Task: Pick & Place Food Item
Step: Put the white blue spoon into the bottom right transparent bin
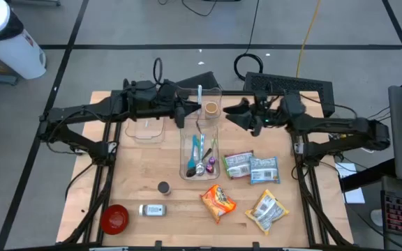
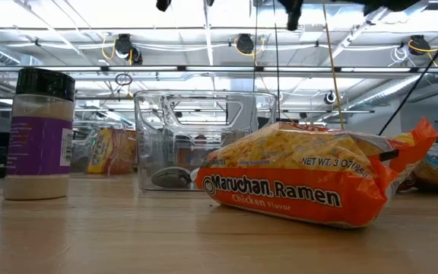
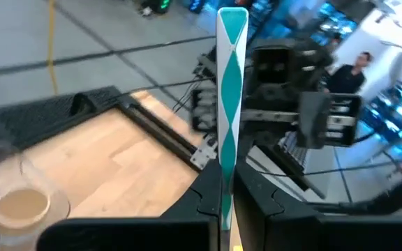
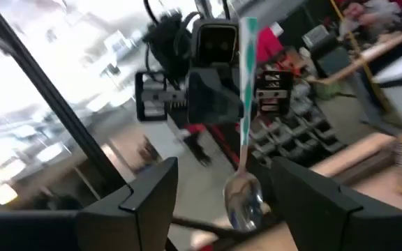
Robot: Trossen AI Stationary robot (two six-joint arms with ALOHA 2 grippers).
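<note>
Wooden table, left gripper clamping spoon, right gripper opposite, parted

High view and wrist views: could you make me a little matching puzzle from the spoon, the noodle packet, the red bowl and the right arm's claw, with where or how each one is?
Things:
1. spoon
2. ramen
3. red bowl
4. right end effector

Places or states:
A. lying flat on the table, near the clear bin
B. open, empty, facing the spoon
C. clamped in the shut left end effector
D. at the table's left corner

Pairs: 1-C, 2-A, 3-D, 4-B
</note>
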